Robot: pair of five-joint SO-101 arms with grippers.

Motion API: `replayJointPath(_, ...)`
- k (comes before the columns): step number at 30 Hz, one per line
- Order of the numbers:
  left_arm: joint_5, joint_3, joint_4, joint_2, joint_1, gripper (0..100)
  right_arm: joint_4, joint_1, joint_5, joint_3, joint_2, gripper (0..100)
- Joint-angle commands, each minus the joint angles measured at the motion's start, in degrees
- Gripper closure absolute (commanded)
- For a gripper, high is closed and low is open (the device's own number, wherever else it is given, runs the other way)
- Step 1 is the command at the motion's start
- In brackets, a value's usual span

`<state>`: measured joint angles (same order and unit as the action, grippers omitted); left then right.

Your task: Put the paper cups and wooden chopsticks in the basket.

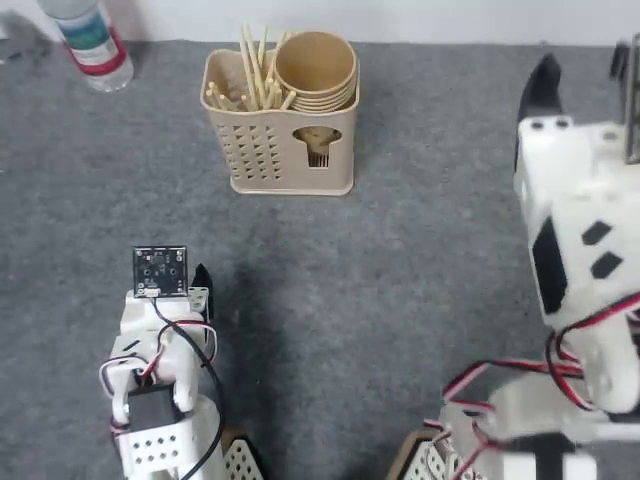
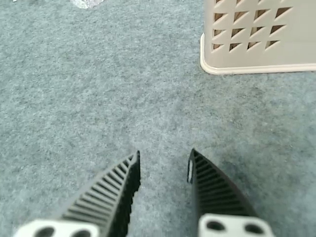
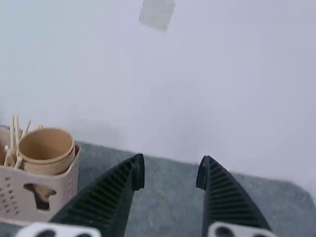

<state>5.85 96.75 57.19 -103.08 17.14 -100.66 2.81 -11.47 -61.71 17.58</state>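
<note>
- Since nothing lies between its fingers, the left gripper [image 2: 164,157] hovers low over the bench [image 1: 400,300], fingers apart, with bare mat ahead as far as the basket [image 1: 280,150].
- Wooden chopsticks [image 1: 250,70] and stacked paper cups [image 1: 316,68] stand inside the basket, chopsticks left, cups right; the task appears complete.
- Right gripper [image 3: 170,168] sits high to the basket's right, fingers apart and empty, well apart from its rim, with open room around it.

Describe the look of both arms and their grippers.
White plastic left arm: small black square camera board, red, black and white cables. White plastic right arm: black diamond-shaped marks, similar cables. Both the left gripper and right gripper have black, ridged, tapering fingers on white mounts.
</note>
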Motion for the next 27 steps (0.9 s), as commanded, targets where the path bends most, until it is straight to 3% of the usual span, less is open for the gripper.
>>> replayJointPath(1,0.4,-0.2,0.1,-0.8,0.1,85,1.4,-0.5,-0.4,8.8,5.9,81.9)
replayJointPath(27,0.4,-0.2,0.1,-0.8,0.1,85,0.5,-0.6,-0.7,13.6,11.0,81.9)
